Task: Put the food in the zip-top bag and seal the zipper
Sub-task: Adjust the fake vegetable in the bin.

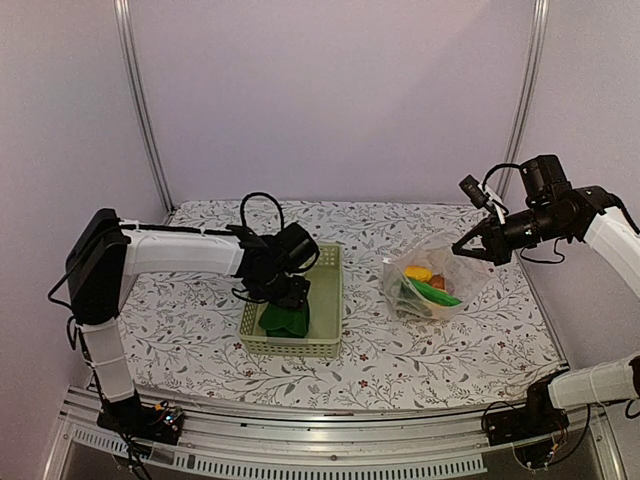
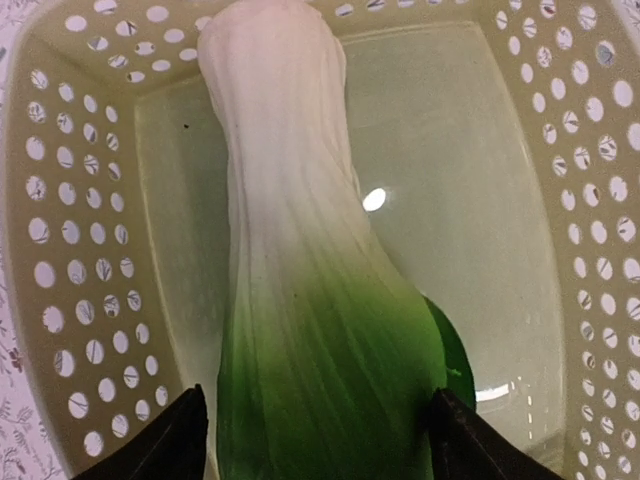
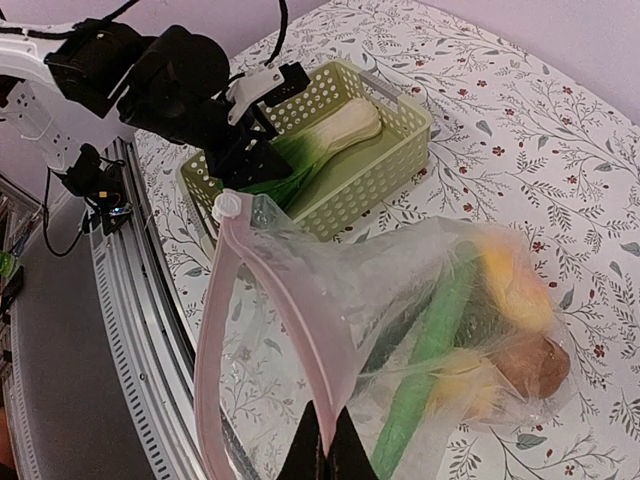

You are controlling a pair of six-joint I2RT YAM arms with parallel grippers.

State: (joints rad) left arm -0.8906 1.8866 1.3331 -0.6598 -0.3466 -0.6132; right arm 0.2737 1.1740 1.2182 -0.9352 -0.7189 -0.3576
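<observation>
bok choy (image 2: 290, 250) lies in the pale green basket (image 2: 60, 250), white stem pointing away from your left gripper (image 2: 320, 432), whose jaws stand wide on either side of its leafy end. your right gripper (image 3: 325, 445) is pinched tight on the mouth edge of the zip-top bag (image 3: 400, 280), holding it up; the cucumber (image 3: 430, 340) and 2 yellow fruits (image 3: 510, 285) sit inside.
</observation>
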